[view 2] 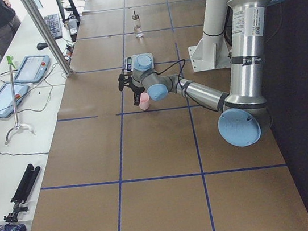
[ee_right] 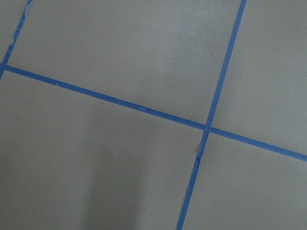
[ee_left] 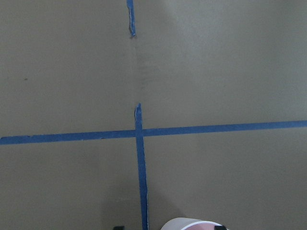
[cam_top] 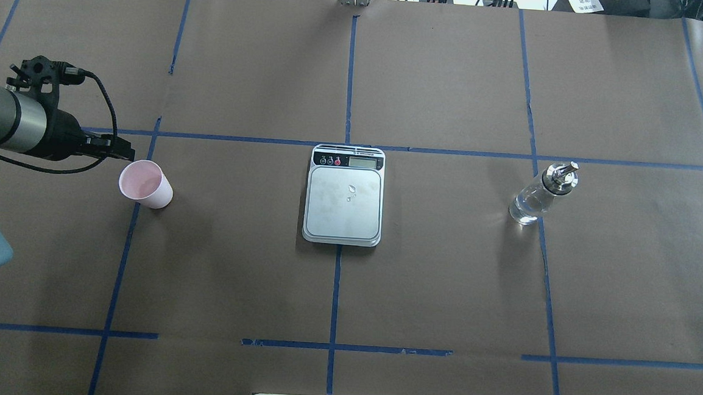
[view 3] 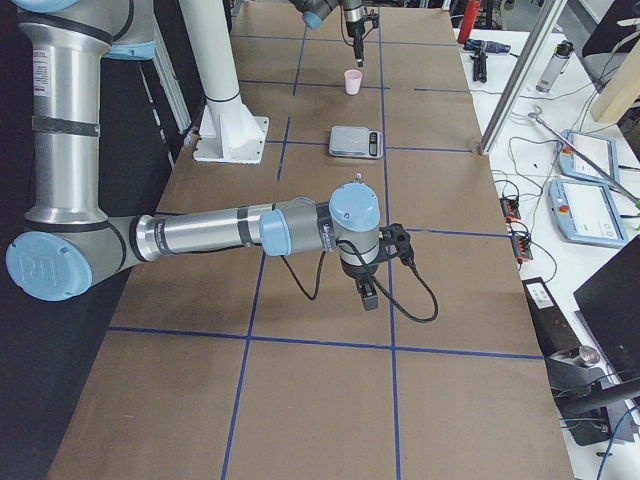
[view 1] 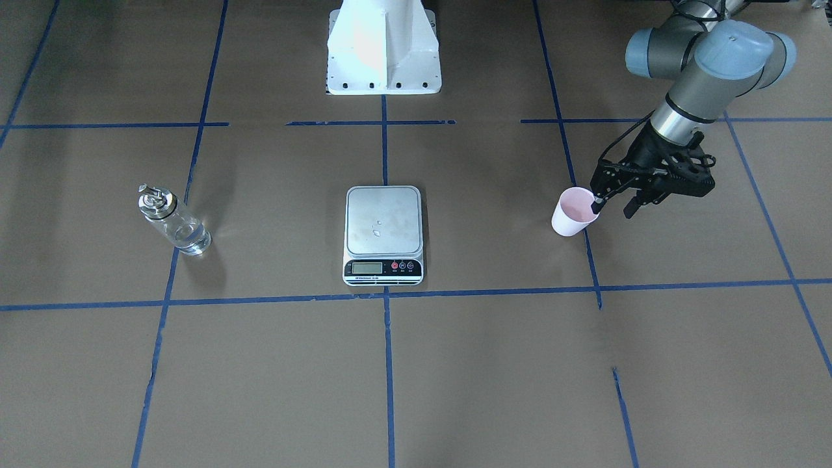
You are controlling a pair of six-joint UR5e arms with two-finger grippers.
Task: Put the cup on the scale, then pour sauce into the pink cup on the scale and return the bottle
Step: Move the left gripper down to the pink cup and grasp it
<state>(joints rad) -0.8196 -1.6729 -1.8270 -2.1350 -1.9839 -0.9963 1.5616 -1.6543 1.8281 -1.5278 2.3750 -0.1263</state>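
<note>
Straddling cup (view 1: pixel 573 213) rim, left end effector (view 1: pixel 613 212) spread, bottle (view 1: pixel 174 221) well apart

**Three obstacles in a row, with wide lanes between them**

On the brown surface (cam_top: pixel 431 288) the cup (cam_top: pixel 146 185), the scale (cam_top: pixel 343 206) and the bottle (cam_top: pixel 537 197) stand in a line, well apart, with broad bare strips between neighbours and along the operators' side. The scale is low and flat, so passing over its platform is unhindered, while the upright bottle rises higher. The left pincer (view 1: pixel 613 209) crowds the cup from the robot's left, jaws apart and one finger at the rim. The cup's side toward the scale is unobstructed. The white pedestal (view 1: pixel 383 52) blocks the robot's edge behind the scale.
</note>
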